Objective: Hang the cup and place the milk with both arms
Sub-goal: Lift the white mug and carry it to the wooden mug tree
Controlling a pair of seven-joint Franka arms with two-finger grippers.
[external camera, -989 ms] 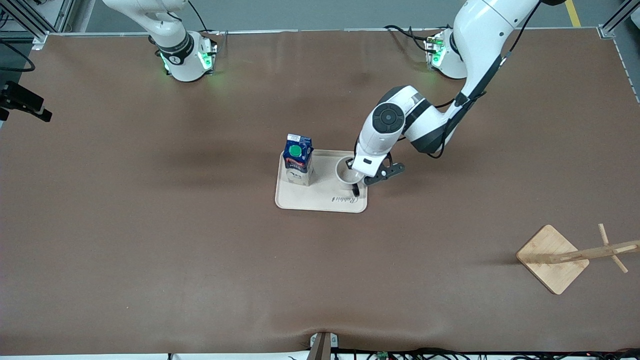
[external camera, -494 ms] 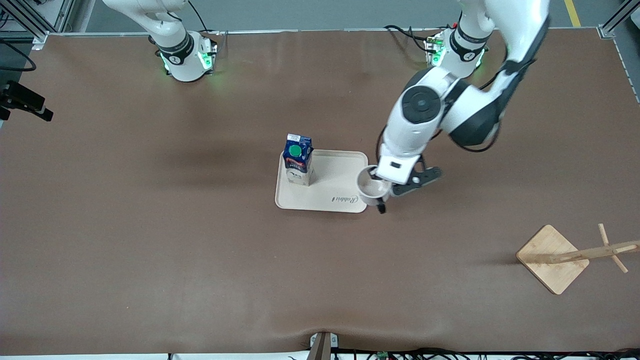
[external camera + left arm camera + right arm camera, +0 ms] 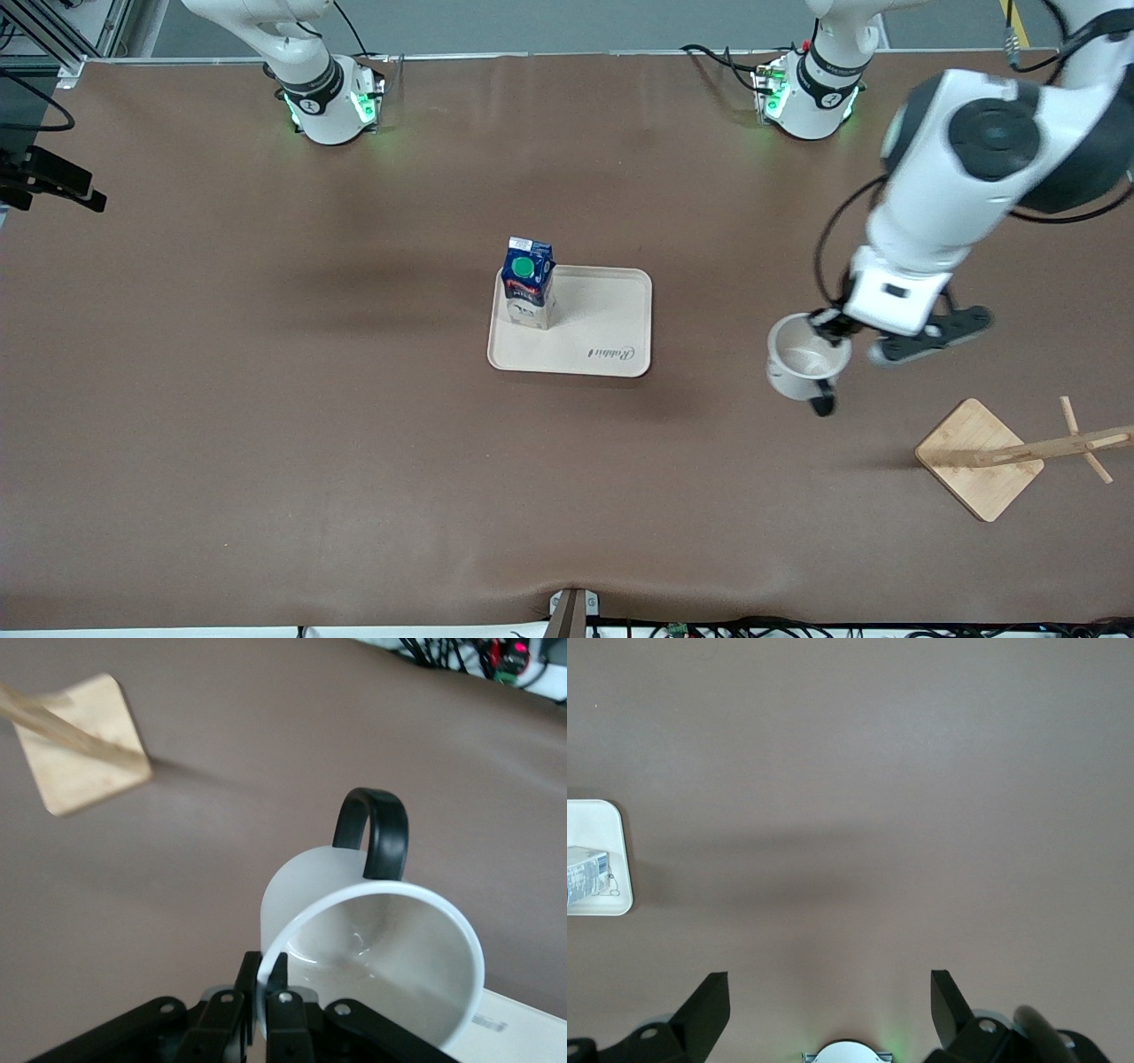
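Left gripper (image 3: pixel 828 326) is pinching the cup (image 3: pixel 804 365) by its rim, one finger inside and one outside, as your left wrist view is showing with the fingers (image 3: pixel 266 997) closed on the white wall of the cup (image 3: pixel 372 970). You are carrying it in the air over bare table, between the tray (image 3: pixel 611 306) and the wooden rack (image 3: pixel 1010 454), toward the left arm's end.

On the front view's clock face, the rack is lying at about four o'clock from the cup, near but still apart. Its square base (image 3: pixel 977 457) is sitting on the table, and its post with the pegs (image 3: pixel 1083 427) is appearing to lean toward three o'clock. The cup's black handle (image 3: pixel 822 400) is pointing toward about five o'clock, mouth facing up. In my judgement the coming move is turning on this: the loop has to be lined up with a peg's long axis, and a small turn of the wrist may be needed before you slide it on.

The milk (image 3: pixel 528 282) is standing upright on the tray, at the edge toward the right arm's end. Your right gripper (image 3: pixel 831 1010) is waiting with fingers spread apart and holding nothing, over bare table; the right arm looks the nearer one for the carton.
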